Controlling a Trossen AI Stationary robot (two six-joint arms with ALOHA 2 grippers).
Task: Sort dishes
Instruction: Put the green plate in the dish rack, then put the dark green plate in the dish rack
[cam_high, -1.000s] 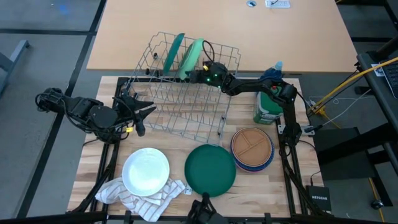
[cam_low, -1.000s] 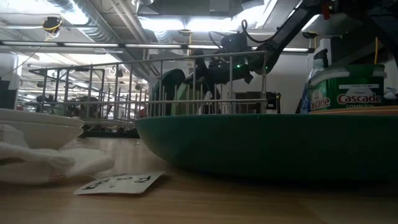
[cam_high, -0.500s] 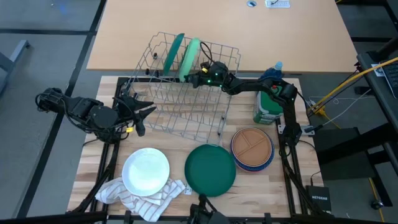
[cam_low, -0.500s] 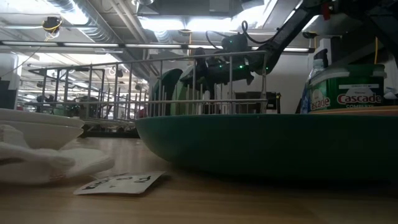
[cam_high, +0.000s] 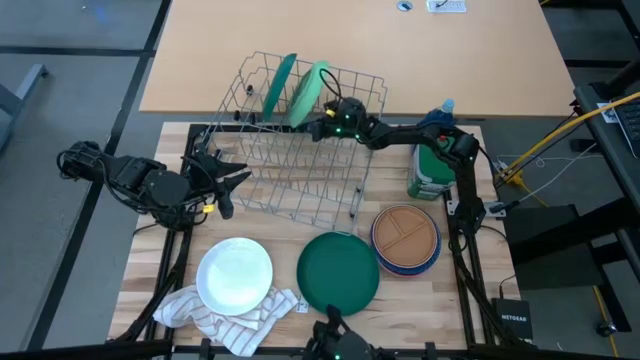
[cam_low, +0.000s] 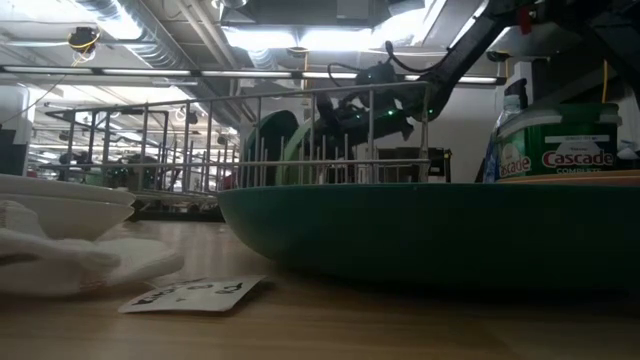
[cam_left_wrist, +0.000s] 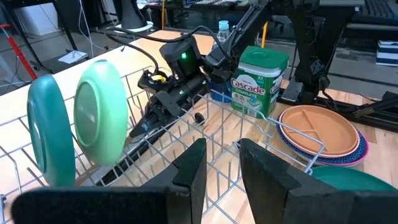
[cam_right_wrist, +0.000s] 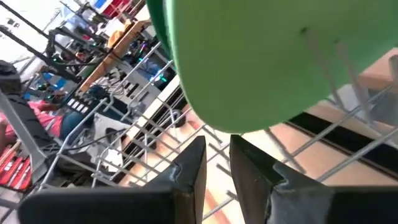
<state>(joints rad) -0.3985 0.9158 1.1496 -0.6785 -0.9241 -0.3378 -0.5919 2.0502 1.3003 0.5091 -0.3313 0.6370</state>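
Inside the wire rack (cam_high: 300, 140) — right tool (cam_high: 318, 127), fingers narrowly parted, nothing gripped, beside the upright light green plate (cam_high: 309, 92).

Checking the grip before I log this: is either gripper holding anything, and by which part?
Nothing is held. The right gripper sits empty by the light green plate in the rack; the left gripper is empty too.
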